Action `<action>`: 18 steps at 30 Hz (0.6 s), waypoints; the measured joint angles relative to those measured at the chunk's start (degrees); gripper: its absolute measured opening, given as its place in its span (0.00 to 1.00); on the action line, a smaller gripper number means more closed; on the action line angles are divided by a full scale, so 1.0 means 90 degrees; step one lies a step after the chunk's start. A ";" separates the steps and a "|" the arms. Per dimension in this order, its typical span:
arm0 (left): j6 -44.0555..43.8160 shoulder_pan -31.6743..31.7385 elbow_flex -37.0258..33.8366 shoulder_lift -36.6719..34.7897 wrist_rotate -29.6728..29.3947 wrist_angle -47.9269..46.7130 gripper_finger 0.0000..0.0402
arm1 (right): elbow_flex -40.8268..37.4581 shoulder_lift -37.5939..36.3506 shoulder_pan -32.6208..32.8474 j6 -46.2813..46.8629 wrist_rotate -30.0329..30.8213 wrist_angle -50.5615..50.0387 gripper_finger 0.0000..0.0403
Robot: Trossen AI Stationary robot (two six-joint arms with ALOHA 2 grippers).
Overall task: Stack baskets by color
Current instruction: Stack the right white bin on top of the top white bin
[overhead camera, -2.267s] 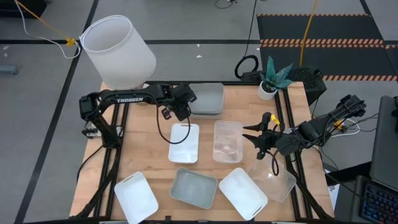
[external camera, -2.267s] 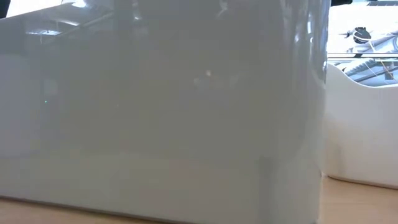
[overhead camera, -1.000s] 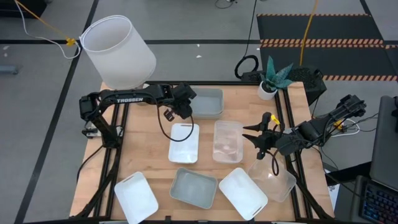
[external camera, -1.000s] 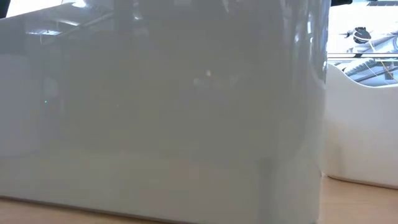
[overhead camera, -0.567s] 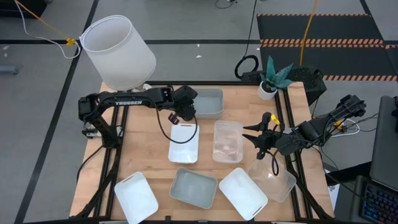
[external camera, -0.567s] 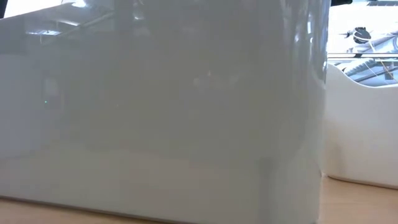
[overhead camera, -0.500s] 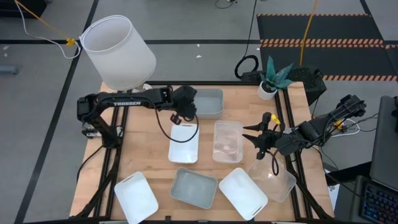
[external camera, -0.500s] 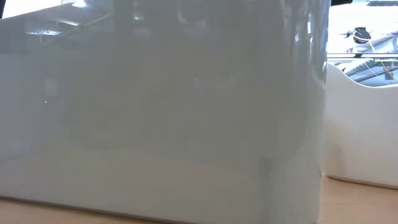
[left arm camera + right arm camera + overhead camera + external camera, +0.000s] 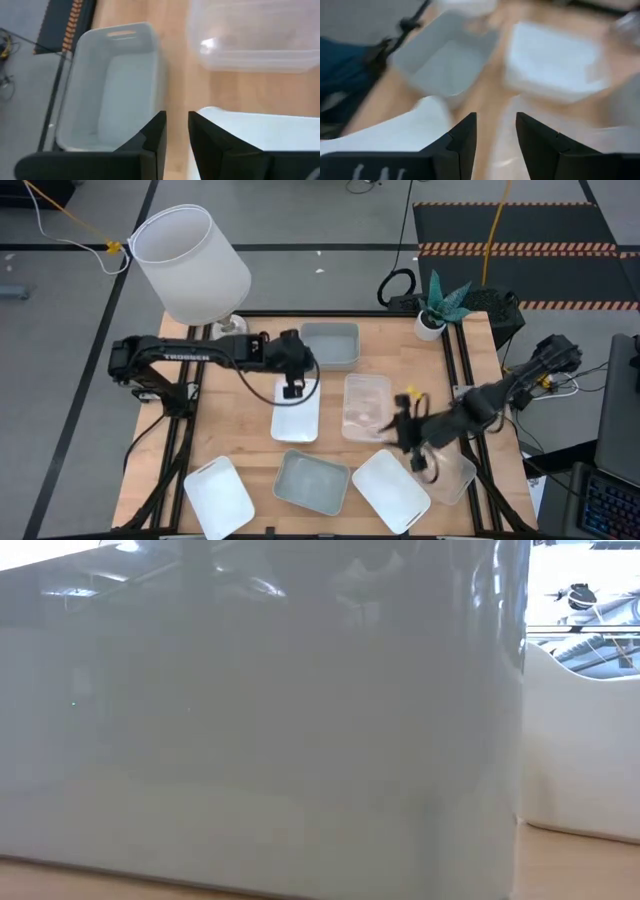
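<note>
Left gripper (image 9: 291,390) fingers are narrowed, nothing held – right gripper (image 9: 408,442) likewise; seven baskets (image 9: 311,481) are counted.

The left tool (image 9: 291,390) now hangs over the middle white basket's (image 9: 296,412) far end; the right tool (image 9: 408,432) has swung toward the desk's centre, beside the clear basket (image 9: 365,408)

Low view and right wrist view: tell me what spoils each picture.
Low view: a grey-blue basket stands right against the lens, filling most of the frame with faint reflections on its wall. Right wrist view: motion blur smears the baskets beyond the right hand.
</note>
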 joint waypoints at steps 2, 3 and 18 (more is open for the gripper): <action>-0.0109 -0.0163 0.0000 0.0006 0.0000 0.0099 0.17 | 0.0362 0.0436 0.0178 0.0638 -0.0466 -0.0401 0.32; -0.0194 -0.0251 0.0000 0.0009 -0.0002 0.0105 0.16 | 0.0548 0.0644 0.0280 0.0942 -0.0588 -0.0604 0.32; -0.0442 -0.1137 0.0000 0.0021 -0.0005 0.0345 0.10 | 0.3150 0.2594 0.1624 0.3598 -0.1150 -0.2834 0.32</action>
